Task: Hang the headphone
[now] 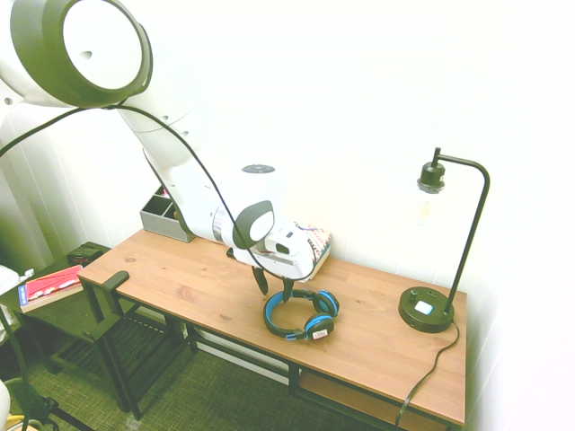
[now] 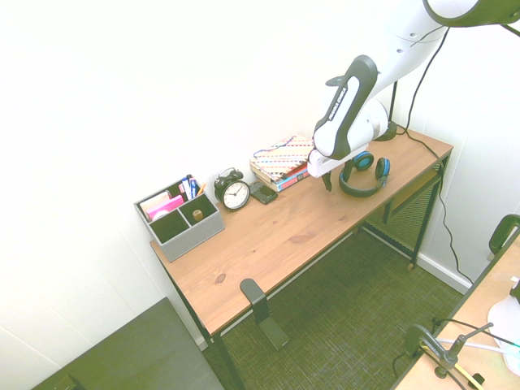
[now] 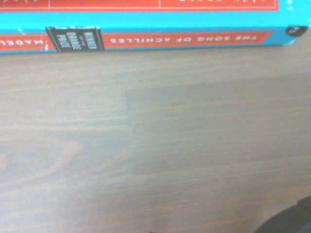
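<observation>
1. The headphone [image 1: 301, 316] lies flat on the wooden tabletop [image 1: 198, 287], between the stack of books [image 2: 282, 160] by the wall and the front edge. Its headband loop faces the arm; the earcups face the lamp [image 1: 429, 305].

2. The tool [image 1: 274, 285] points straight down over the headband's arc. In the first exterior view the two dark fingers [image 1: 260, 280] stand apart, with the band's near end at or just below their tips. I cannot tell whether they touch it. Nothing is lifted; the headphone rests wholly on the wood.

3. Judgement: the top-down pose over the band makes sense. The band is the thinnest, most graspable part, and holding it there leaves the cups hanging free for hooking.

4. Look of the headphone: black headband edged bright blue; round blue-and-black earcups; small white label on the cup nearest the front edge. The cups are folded inward, close together.

5. Wrist view: a blue and red book spine [image 3: 146, 36] and bare wood grain. A dark blurred shape sits at one corner; unidentifiable.

6. Likely hanging spot: the lamp's curved arm, or the black hook [image 2: 258, 302] at the tabletop's front edge. I cannot tell which is intended.

7. Also present: grey organiser [image 2: 180, 218], alarm clock [image 2: 235, 192].
</observation>
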Available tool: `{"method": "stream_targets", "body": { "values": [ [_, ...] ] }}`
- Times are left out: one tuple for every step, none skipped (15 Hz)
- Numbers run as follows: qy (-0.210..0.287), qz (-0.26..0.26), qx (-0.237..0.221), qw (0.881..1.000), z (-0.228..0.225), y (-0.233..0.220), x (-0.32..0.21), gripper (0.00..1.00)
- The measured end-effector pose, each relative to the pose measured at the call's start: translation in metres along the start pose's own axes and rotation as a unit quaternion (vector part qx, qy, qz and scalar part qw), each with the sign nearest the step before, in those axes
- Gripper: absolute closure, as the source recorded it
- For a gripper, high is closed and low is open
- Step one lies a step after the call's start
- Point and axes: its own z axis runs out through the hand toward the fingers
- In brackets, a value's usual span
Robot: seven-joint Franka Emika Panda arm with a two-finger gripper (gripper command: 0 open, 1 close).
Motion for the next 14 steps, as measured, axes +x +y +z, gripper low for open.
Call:
{"method": "stream_targets", "body": {
  "values": [
    [-0.001, 0.002, 0.0, 1.0, 0.001, 0.0, 0.0, 1.0],
    [-0.002, 0.002, -0.001, 1.0, 0.003, 0.001, 0.0, 1.0],
    [-0.003, 0.003, -0.002, 1.0, 0.004, 0.002, 0.0, 1.0],
    [-0.004, 0.005, -0.002, 1.0, 0.004, 0.003, 0.0, 1.0],
    [-0.005, 0.006, -0.003, 1.0, 0.005, 0.004, 0.0, 1.0],
    [-0.006, 0.008, -0.004, 1.0, 0.007, 0.006, 0.0, 1.0],
    [-0.006, 0.009, -0.004, 1.0, 0.007, 0.007, 0.001, 1.0],
    [-0.006, 0.01, -0.004, 1.0, 0.007, 0.008, 0.002, 1.0],
    [-0.007, 0.013, -0.004, 1.0, 0.007, 0.009, 0.002, 1.0],
    [-0.008, 0.02, -0.003, 1.0, 0.007, 0.01, 0.003, 1.0],
    [-0.008, 0.025, -0.003, 1.0, 0.007, 0.012, 0.005, 1.0],
    [-0.009, 0.032, -0.002, 0.999, 0.007, 0.015, 0.007, 1.0],
    [-0.011, 0.043, -0.001, 0.999, 0.007, 0.017, 0.01, 1.0],
    [-0.016, 0.057, 0.0, 0.998, 0.003, 0.02, 0.013, 1.0]
  ]
}}
